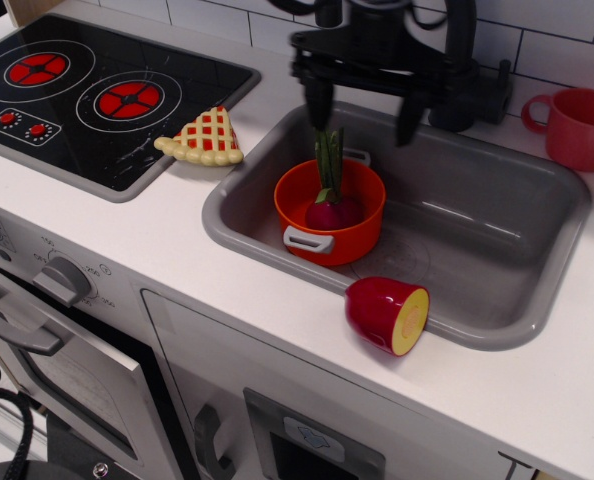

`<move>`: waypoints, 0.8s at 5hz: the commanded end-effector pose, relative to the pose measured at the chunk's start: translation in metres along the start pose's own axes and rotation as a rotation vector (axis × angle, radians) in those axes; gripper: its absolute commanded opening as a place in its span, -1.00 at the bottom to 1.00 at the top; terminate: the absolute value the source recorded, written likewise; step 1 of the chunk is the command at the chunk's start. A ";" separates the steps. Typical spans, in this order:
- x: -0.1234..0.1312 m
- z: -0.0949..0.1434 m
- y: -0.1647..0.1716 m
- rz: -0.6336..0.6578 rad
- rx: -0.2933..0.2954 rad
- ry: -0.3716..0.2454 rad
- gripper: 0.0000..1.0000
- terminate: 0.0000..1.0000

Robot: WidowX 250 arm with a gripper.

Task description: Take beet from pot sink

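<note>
The beet (331,207), a dark magenta bulb with upright green stalks, stands inside the orange pot (307,227). The pot sits at the left end of the grey sink (497,255). My gripper (363,118) hangs open above the pot and just behind it, its two black fingers spread wide. One finger (316,108) is just above the tips of the stalks, the other well off to the right. The gripper holds nothing.
A red half-fruit (387,314) with a yellow cut face lies on the sink's front rim. A red-pink mug (576,126) stands at the back right. A lattice pie slice (205,138) lies beside the black stove top (87,90).
</note>
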State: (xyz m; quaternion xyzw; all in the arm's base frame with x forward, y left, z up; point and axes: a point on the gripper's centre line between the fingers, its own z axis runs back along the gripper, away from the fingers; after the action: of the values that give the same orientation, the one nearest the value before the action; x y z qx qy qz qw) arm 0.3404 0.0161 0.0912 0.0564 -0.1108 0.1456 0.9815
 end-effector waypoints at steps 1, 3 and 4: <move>0.014 0.007 0.030 -0.006 0.011 -0.081 1.00 -1.00; 0.009 -0.018 0.014 0.000 -0.020 -0.092 1.00 -1.00; 0.012 -0.039 0.008 0.050 0.037 -0.133 1.00 -1.00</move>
State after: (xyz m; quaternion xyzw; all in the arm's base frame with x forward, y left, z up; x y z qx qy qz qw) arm 0.3519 0.0324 0.0424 0.0844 -0.1522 0.1726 0.9695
